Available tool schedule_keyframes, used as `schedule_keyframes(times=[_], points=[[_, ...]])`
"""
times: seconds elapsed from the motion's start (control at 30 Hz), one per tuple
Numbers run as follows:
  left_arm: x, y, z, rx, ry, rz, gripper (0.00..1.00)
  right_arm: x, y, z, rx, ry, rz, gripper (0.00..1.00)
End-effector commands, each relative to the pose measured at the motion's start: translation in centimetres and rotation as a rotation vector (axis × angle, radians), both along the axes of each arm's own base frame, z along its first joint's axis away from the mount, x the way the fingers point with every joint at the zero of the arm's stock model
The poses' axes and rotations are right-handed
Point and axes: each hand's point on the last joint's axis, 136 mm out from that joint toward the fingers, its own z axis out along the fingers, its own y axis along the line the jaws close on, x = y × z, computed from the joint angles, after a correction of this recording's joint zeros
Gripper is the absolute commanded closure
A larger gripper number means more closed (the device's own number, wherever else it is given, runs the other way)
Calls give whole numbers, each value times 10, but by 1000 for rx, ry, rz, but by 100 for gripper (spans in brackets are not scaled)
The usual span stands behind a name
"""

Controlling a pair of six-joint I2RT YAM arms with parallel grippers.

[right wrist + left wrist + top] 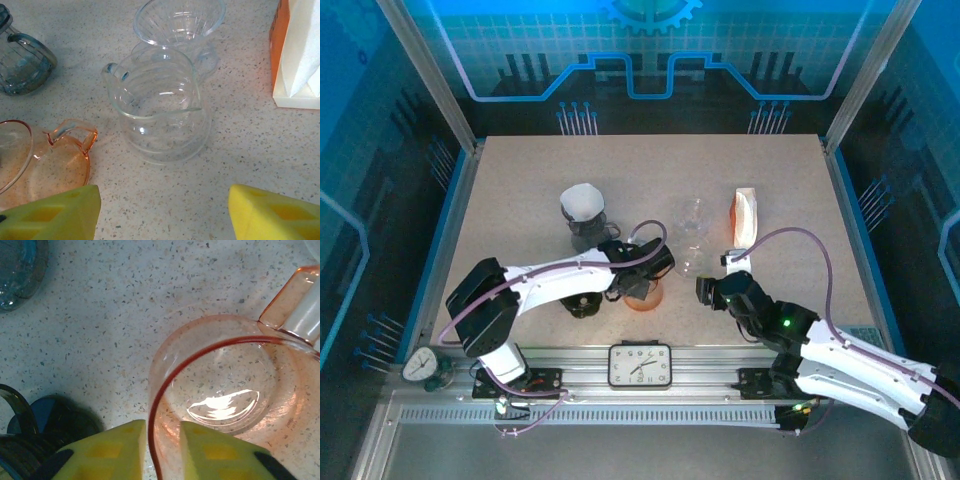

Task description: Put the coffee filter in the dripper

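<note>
- One white coffee filter point(582, 200) already sits in the grey dripper point(586, 230).
- Orange carafe point(220, 390) is empty; the left claw point(163, 440) stands narrow around its rim.
- Right claw point(164, 200) is wide, holding nothing.

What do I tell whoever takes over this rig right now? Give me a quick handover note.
Left tool: fingers slightly parted, straddling the rim of the orange carafe; no firm grip visible.
Right tool: open, empty, near the clear carafe.
Things: filter pack at right; clear dripper behind the carafe, empty; orange carafe empty.
Done: one white filter sits in the grey dripper at back left.
Left: if the clear one is the target, a filter must come from the pack.
</note>
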Motion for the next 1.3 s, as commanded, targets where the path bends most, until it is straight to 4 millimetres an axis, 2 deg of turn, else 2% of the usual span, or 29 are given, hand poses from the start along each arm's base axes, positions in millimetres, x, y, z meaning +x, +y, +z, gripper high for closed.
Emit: schedule_keyframes(times=[0.0, 0.17, 0.27, 0.37, 0.5, 0.73, 0.9, 1.03, 1.27], points=[[2, 0, 22, -59, -66, 7, 67, 5, 8, 11, 31, -6, 19, 31], [6, -11, 61, -183, -129, 12, 53, 9, 16, 19, 36, -4, 49, 29], [7, -14, 88, -249, -161, 9, 44, 14, 29, 26, 57, 1, 108, 29], [9, -8, 120, -319, -226, 18, 30, 18, 53, 37, 93, 17, 203, 29], [7, 15, 154, -422, -326, 70, 1, 17, 107, 50, 154, 70, 423, 29], [-6, 77, 192, -476, -538, 167, 1, 13, 195, 52, 130, 154, 668, 29], [-17, 106, 203, -521, -639, 208, 1, 10, 244, 27, 49, 225, 756, 30], [-23, 119, 205, -551, -681, 226, 1, 14, 269, 6, 18, 274, 773, 33], [-28, 128, 202, -564, -713, 224, 1, 24, 281, -26, -52, 329, 747, 38]])
